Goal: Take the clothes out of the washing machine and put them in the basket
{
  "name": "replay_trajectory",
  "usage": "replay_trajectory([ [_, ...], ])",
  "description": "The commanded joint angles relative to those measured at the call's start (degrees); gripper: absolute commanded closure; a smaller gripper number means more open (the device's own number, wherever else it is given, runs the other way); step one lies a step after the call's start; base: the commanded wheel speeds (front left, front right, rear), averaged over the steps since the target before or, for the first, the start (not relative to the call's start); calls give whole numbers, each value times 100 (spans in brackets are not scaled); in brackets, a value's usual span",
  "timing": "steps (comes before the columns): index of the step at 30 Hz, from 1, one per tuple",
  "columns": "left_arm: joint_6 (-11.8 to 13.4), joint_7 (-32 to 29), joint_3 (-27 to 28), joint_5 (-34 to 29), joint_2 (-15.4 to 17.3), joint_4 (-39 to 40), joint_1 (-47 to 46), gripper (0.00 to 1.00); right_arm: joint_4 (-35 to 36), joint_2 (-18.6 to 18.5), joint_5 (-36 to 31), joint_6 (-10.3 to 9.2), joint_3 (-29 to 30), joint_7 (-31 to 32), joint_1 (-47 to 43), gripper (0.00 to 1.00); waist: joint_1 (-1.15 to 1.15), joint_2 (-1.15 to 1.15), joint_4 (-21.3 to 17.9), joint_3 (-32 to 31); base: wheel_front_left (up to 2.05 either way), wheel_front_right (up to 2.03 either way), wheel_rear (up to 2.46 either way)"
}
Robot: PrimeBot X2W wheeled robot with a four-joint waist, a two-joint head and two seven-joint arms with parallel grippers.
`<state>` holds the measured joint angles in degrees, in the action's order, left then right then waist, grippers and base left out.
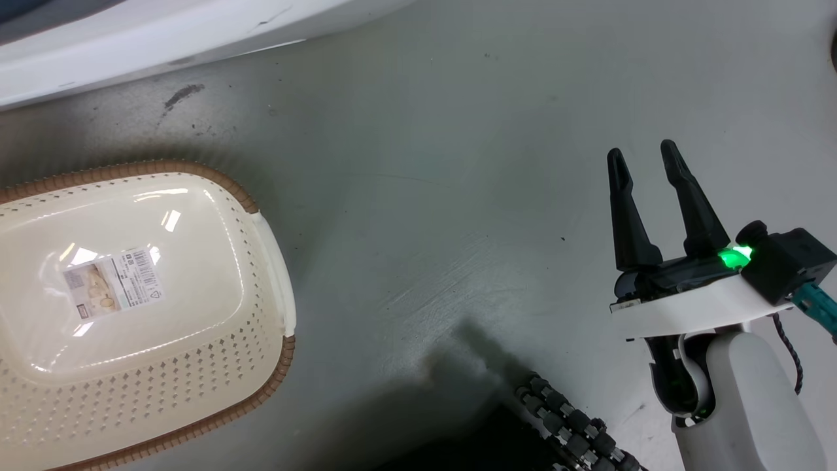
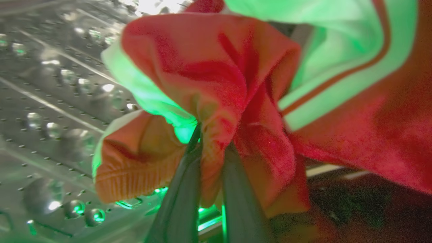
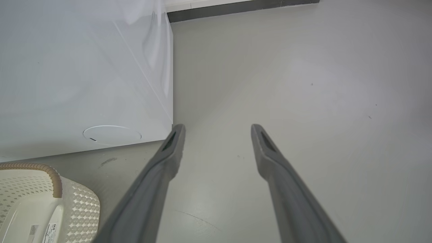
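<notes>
In the washing machine [image 2: 50,101], beside its perforated steel drum wall, the left gripper [image 2: 212,143] pinches a bunched fold of the clothes [image 2: 209,67]: bright red soft fabric, ribbed at one hem, with white striped trim tinted green. Outside the machine's front, the right gripper [image 1: 644,154] is spread and holds nothing; the basket [image 1: 196,171] sits close by.
</notes>
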<state>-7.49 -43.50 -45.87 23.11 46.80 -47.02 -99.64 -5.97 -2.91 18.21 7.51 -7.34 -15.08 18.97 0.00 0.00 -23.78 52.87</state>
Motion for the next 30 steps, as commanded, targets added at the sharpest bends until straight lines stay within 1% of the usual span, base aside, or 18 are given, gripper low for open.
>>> replay_trajectory([
  [1, 6, 175, -53, -15, 119, -86, 17, 100, -17, 4, 10, -4, 10, -14, 132, 0, 0, 0, 16, -32, 0, 0, 0],
  [6, 48, 819, -13, 61, -131, -177, 65, 100, -77, 4, -96, -4, 90, -14, 143, 0, 0, 0, 154, -229, 0, 0, 0],
  [11, 202, 1878, 160, 223, -340, -330, 246, 100, -114, 3, -238, -5, 257, -14, 232, 0, 0, 0, 314, -588, 0, 0, 0],
  [15, 269, 2615, 222, 318, -547, -500, 473, 100, -154, 2, -449, -4, 413, -14, 167, 0, 0, 0, 495, -945, 0, 0, 0],
  [17, 277, 3155, 206, 302, -650, -531, 674, 100, -179, 2, -555, -4, 492, -14, 108, 0, 0, 0, 601, -1141, 0, 0, 0],
  [18, 359, 3500, 175, 226, -680, -544, 774, 100, -197, 2, -590, -4, 538, -14, 84, 0, 0, 0, 658, -1259, 0, 0, 0],
  [19, 361, 3758, 128, 207, -704, -576, 908, 100, -212, 3, -645, -4, 566, -14, 55, 0, 0, 0, 708, -1355, 0, 0, 0],
  [22, 489, 4519, 253, 398, -939, -738, 1374, 100, -246, 2, -834, -4, 648, -14, -50, 0, 0, 0, 870, -1672, 0, 0, 0],
  [24, 497, 4962, 276, 485, -1076, -832, 1713, 100, -287, -4, -931, -4, 722, -14, -152, 0, 0, 0, 983, -1904, 0, 0, 0],
  [25, 497, 4962, 276, 485, -1076, -832, 1713, 100, -287, -4, -931, -4, 722, -14, -152, 0, 0, 0, 983, -1904, 0, 0, 0],
  [26, 530, 5368, 325, 602, -1211, -917, 2016, 100, -305, -2, -1029, -4, 781, -14, -241, 0, 0, 0, 1096, -2126, 0, 0, 0],
  [27, 530, 5368, 325, 602, -1211, -917, 2016, 100, -305, -2, -1029, -4, 781, -14, -241, 0, 0, 0, 1096, -2126, 0, 0, 0],
  [28, 507, 5647, 316, 662, -1386, -924, 2367, 100, -340, -2, -1158, -4, 835, -14, -358, 0, 0, 0, 1224, -2372, 0, 0, 0],
  [30, 498, 5807, 408, 773, -1533, -848, 2686, 100, -355, -2, -1255, -4, 863, -14, -459, 0, 0, 0, 1336, -2618, 0, 0, 0],
])
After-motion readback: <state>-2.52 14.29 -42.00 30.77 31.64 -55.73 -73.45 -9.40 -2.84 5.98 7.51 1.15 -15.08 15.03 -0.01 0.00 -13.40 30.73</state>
